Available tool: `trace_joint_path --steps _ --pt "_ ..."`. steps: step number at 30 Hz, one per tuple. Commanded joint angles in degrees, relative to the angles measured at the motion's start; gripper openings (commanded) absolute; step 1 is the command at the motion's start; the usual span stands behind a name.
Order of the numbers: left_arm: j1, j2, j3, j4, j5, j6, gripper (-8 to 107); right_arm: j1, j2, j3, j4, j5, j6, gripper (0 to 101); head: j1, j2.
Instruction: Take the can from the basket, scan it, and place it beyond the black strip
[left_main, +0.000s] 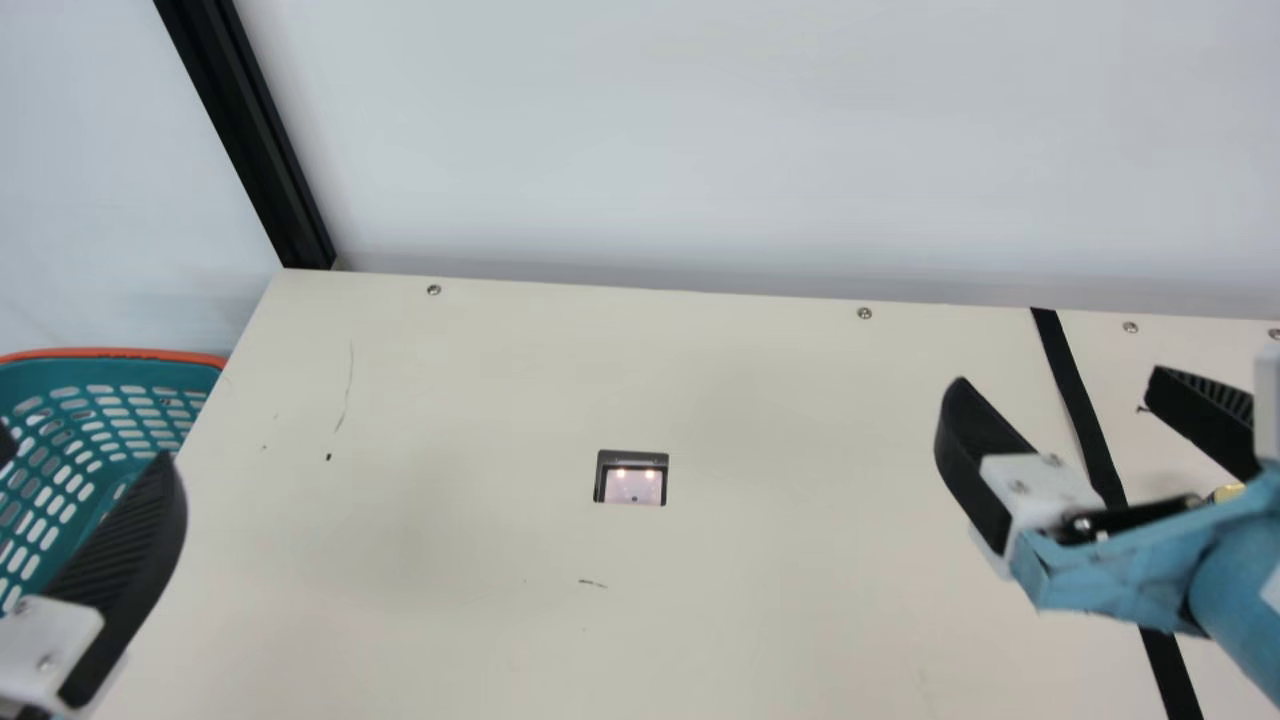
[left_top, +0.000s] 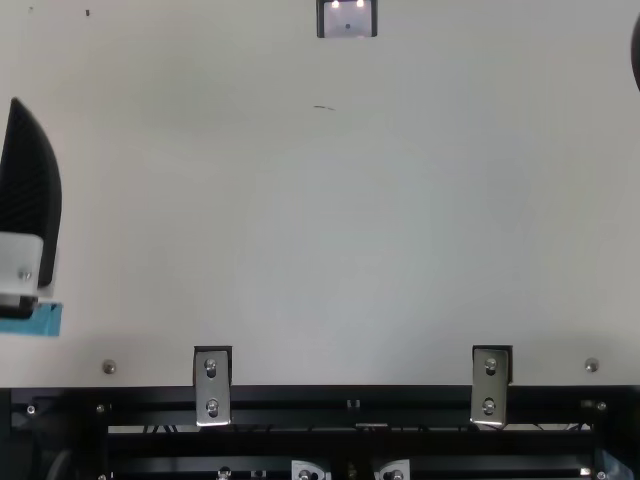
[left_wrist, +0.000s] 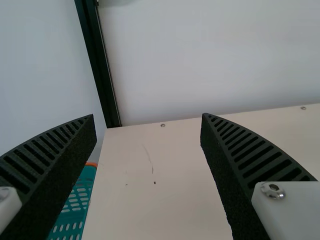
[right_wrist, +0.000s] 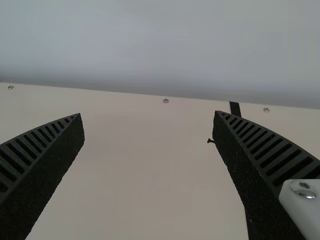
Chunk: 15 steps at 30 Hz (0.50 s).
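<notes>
What is probably the can (left_main: 1226, 492) is showing beyond the black strip (left_main: 1078, 400), suggesting placing is ending; left gripper (left_wrist: 148, 117) and right gripper (right_wrist: 148, 116), fingers wide, are needing only withdrawal.

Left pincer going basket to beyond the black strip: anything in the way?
Likely the right pincer, open above the black strip; a partly hidden yellowish item lies past the strip. Nothing visible stands between the basket and the scanner window.

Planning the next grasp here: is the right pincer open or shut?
Open. The right pincer has its two ribbed fingers wide apart, with the cream table visible between them.
</notes>
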Motion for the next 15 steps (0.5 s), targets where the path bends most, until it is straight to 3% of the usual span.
trace_joint_path --steps 1,15 --pt "-0.1 -2.9 0.4 -0.6 2.2 -0.3 90 -0.3 -2.6 1.4 -0.6 0.3 0.0 101 -0.3 0.6" --pt "0.4 -13.1 0.1 -6.8 20.0 3.3 90 0.7 -15.1 7.6 -1.9 5.2 -0.6 101 -0.3 0.6"
